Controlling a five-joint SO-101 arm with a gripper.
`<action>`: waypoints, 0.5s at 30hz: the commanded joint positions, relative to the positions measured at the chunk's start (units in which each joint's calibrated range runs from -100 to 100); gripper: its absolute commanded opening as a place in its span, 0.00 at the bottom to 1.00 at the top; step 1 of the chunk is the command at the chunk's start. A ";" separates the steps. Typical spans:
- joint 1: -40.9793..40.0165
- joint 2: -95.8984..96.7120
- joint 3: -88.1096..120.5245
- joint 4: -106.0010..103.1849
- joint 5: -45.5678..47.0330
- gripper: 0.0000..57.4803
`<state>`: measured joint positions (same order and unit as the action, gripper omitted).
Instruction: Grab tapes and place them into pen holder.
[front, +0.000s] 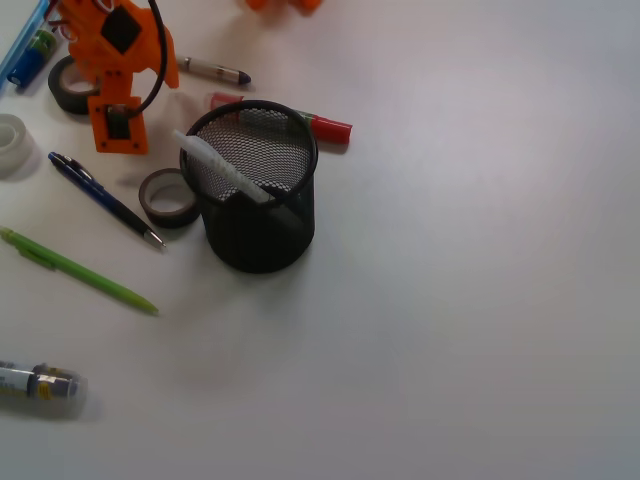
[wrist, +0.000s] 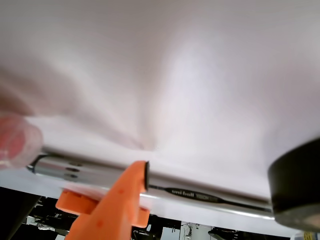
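Observation:
The black mesh pen holder (front: 258, 215) stands left of centre with a white marker (front: 222, 168) leaning inside it. The grey-brown tape (front: 168, 197) lies flat just left of it. The translucent whitish tape (front: 10, 145) is at the left edge. The dark tape (front: 66, 86) lies at the top left, partly hidden by my orange gripper (front: 112, 75), which hovers low right beside it. In the wrist view one orange fingertip (wrist: 122, 197) shows at the lower left and the dark tape (wrist: 295, 187) at the right edge. Nothing sits against the finger's pad, so the jaws stand apart and empty.
A silver pen (wrist: 200, 192) lies across the wrist view behind the finger. A blue pen (front: 105, 198), a green pen (front: 80, 270), a red marker (front: 328, 127) behind the holder, a dark-capped pen (front: 215, 70) and a marker (front: 35, 383) lie around on the white table.

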<state>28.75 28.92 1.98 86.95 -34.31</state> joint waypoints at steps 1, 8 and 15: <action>-0.07 -0.40 -1.52 -0.25 0.20 0.66; -0.22 0.11 -5.42 0.10 3.37 0.02; 1.20 0.11 -11.31 0.18 8.01 0.00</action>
<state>28.82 29.53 -5.93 87.39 -28.11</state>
